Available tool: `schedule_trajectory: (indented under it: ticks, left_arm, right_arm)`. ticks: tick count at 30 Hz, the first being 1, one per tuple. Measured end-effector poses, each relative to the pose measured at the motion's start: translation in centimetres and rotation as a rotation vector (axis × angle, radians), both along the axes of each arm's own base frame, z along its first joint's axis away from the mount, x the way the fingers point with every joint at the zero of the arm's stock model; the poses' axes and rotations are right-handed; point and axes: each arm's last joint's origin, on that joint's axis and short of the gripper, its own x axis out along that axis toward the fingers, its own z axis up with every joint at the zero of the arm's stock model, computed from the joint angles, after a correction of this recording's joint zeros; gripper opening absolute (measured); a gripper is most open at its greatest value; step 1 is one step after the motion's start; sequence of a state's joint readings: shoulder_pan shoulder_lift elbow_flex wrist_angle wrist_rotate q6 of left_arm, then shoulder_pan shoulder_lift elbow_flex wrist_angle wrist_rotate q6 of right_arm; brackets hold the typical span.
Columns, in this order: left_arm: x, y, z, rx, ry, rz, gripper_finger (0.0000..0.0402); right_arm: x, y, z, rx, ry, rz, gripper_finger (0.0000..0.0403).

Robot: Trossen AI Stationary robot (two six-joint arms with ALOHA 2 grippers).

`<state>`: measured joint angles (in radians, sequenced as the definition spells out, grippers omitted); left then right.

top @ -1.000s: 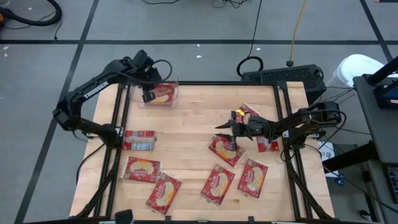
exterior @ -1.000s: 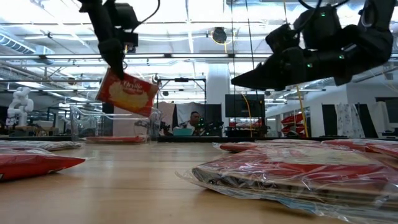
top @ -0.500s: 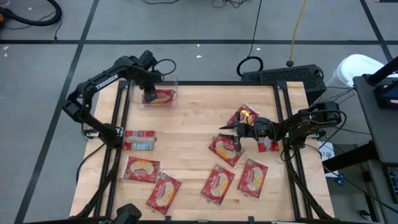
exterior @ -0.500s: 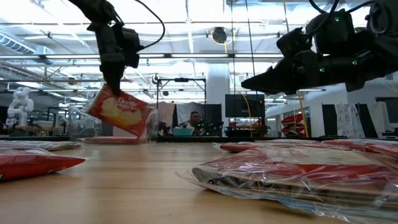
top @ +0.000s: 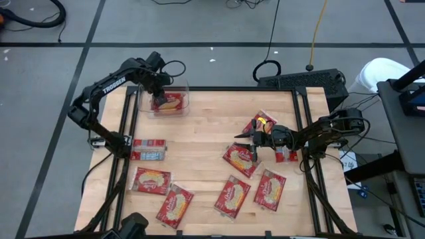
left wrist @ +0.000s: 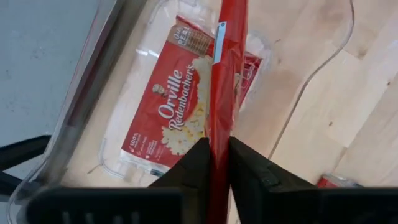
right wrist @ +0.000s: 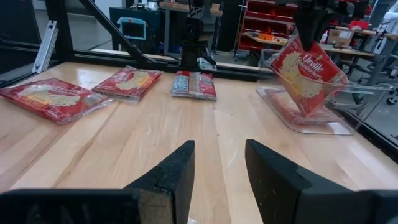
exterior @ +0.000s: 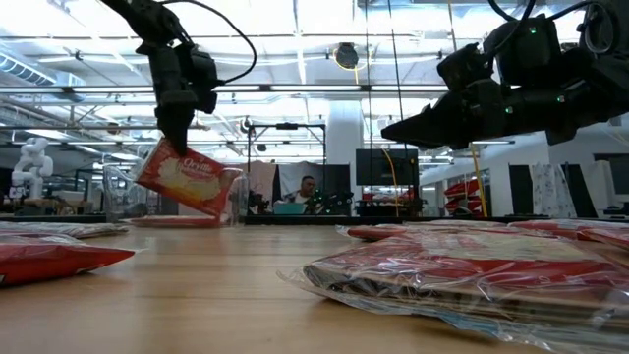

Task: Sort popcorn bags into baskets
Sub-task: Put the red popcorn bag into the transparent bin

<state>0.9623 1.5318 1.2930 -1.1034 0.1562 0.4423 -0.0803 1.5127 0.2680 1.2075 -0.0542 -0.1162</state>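
Right now we see the left hand (top: 159, 99) over the clear see-through plastic bin (top: 184, 93) at the far left corner of the wooden bench (top: 206, 126). Its two dark fingers (left wrist: 198, 167) pinch the edge of a flat red popcorn packet (exterior: 187, 179), which hangs tilted, lower end down inside the bin's low walls. In the left wrist view the held packet (left wrist: 227, 87) shows edge-on, and a second red packet with the popcorn picture (left wrist: 180, 112) lies flat on the bin floor under it. The right wrist view shows the same held packet (right wrist: 309, 73) leaning in the bin (right wrist: 348, 99).

We put the right hand (top: 243, 137) right of the bench's middle, raised off the surface and pointing toward the left arm. Its fingers (right wrist: 168, 171) stand apart, part-way wide, with nothing between them. It hangs just above a red packet (top: 240, 159), with another packet (top: 260, 121) beside the wrist.

Loose packets on the bench: one showing a grey-blue side (top: 149, 150) at the left edge, two at near left (top: 151, 180) (top: 174, 204), two at near centre-right (top: 232, 196) (top: 269, 189). One more red packet (top: 287, 155) sits partly under the right arm.

In the low view a person (exterior: 307, 192) sits far behind the bench.
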Motion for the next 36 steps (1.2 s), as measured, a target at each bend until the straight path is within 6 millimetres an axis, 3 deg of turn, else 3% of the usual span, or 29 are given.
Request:
schedule_trajectory:
  ticks: [10, 17, 20, 24, 29, 36]
  left_arm:
    - [-0.2, 0.3, 0.0, 0.076, 0.084, 0.071, 0.0141]
    - [0.6, 0.5, 0.2, 0.098, 0.017, 0.177, 0.0152]
    - [1.8, -0.1, 0.3, 0.053, -0.098, 0.142, 0.0152]
    - [3.7, -3.0, 0.2, 0.114, -0.226, 0.044, 0.0149]
    - [4.9, -8.3, 0.2, 0.211, -0.461, -0.025, 0.0124]
    - [5.7, -15.9, -2.2, 0.296, -0.762, -0.13, 0.0107]
  right_arm:
    - [0.0, 0.0, 0.0, 0.0, 0.0, 0.0, 0.0134]
    - [0.0, 0.0, 0.0, 0.02, -0.001, -0.003, 0.0134]
    - [0.0, 0.0, 0.0, 0.064, 0.003, -0.009, 0.0134]
    - [0.0, 0.2, -0.1, 0.139, 0.008, -0.029, 0.0134]
    - [0.0, 0.9, -0.4, 0.16, 0.029, -0.12, 0.0134]
    - [0.6, 2.4, 0.1, 0.206, 0.019, -0.112, 0.0137]
